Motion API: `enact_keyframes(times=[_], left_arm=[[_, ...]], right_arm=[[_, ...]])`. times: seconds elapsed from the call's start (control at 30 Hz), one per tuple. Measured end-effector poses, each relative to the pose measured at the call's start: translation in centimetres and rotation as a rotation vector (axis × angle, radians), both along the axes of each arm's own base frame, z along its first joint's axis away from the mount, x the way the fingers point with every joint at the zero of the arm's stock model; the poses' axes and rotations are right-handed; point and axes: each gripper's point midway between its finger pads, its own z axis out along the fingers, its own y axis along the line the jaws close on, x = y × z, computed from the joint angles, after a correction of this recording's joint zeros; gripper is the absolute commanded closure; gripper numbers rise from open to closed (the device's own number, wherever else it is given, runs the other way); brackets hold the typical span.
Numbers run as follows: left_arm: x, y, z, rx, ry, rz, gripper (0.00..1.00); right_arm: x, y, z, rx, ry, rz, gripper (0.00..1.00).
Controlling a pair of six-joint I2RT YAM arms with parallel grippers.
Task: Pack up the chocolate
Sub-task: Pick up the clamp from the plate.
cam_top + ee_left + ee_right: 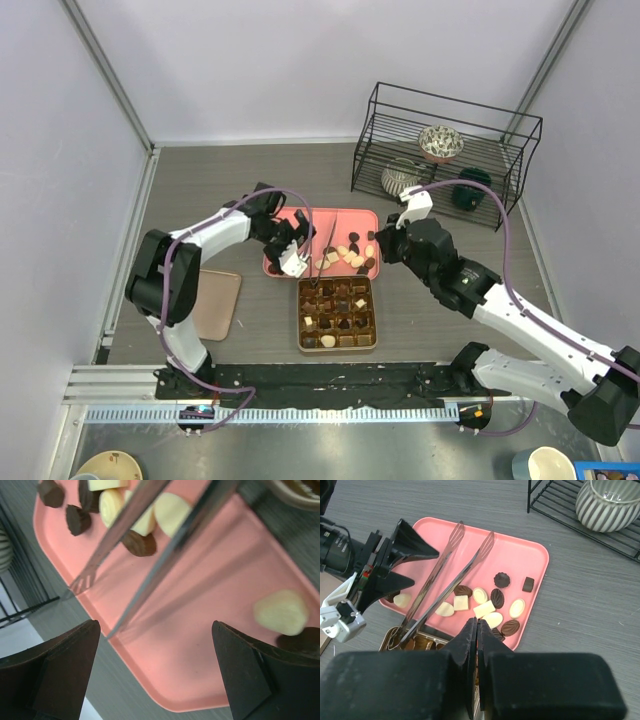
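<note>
The chocolate lies scattered on the right half of the pink tray, just ahead of the right gripper. That gripper's jaws are pressed together, with nothing seen between them. The left gripper stands spread wide over bare pink by the tray's rounded corner, with the tongs just beyond it. Only the overhead view shows the whole gridded box, partly filled, just beside the tray's near edge.

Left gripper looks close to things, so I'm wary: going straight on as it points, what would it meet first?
Probably the metal tongs crossing ahead of the open left gripper, then the pink tray beneath; depth is unclear.
</note>
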Motion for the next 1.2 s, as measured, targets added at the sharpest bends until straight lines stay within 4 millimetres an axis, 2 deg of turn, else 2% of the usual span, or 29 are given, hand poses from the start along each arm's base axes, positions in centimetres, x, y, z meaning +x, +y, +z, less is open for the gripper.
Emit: enact_keyframes(times=[0.2, 0.3, 0.33, 0.43, 0.6, 0.63, 0.8, 0.83, 0.9, 0.97, 1.2], left_arm=[[1.8, -2.3, 1.5, -0.019, -0.047, -0.033, 0.03], [2.2, -2.7, 1.5, -0.014, -0.053, -0.035, 0.14], [2.2, -2.7, 1.2, -0.008, -0.052, -0.036, 0.22], [2.1, -2.6, 0.1, 0.023, -0.038, -0.036, 0.34], [1.9, -2.4, -1.4, 0.068, -0.025, -0.039, 0.44], [1.9, -2.4, -1.5, 0.073, -0.026, -0.041, 0.49], [1.9, -2.4, -1.8, 0.094, -0.032, -0.044, 0.61], [1.9, -2.4, -1.9, 0.097, -0.034, -0.047, 0.68], [1.8, -2.5, -2.0, 0.102, -0.035, -0.05, 0.76], [1.8, -2.6, -2.0, 0.109, -0.041, -0.054, 0.99], [2.0, -2.6, -2.1, 0.131, -0.06, -0.051, 1.0]], right_arm=[[-0.5, 0.2, -1.0, 0.012, 0.027, 0.013, 0.95], [-0.6, 0.2, -1.4, 0.011, 0.038, 0.018, 0.95], [-0.7, 0.2, -1.4, 0.015, 0.039, 0.017, 0.95], [-0.7, 0.1, -1.1, 0.022, 0.032, 0.015, 0.95], [-0.8, -0.3, -0.3, 0.04, 0.012, 0.006, 0.95], [-0.8, -0.3, -0.1, 0.043, 0.008, 0.004, 0.95], [-1.1, -0.7, 0.3, 0.052, 0.002, -0.002, 0.95], [-1.2, -0.8, 0.2, 0.051, 0.004, -0.002, 0.95], [-1.3, -0.9, 0.2, 0.052, 0.007, -0.003, 0.95], [-1.5, -1.0, 0.2, 0.052, 0.011, -0.004, 0.95], [-1.7, -1.1, 0.0, 0.055, 0.024, -0.006, 0.95]])
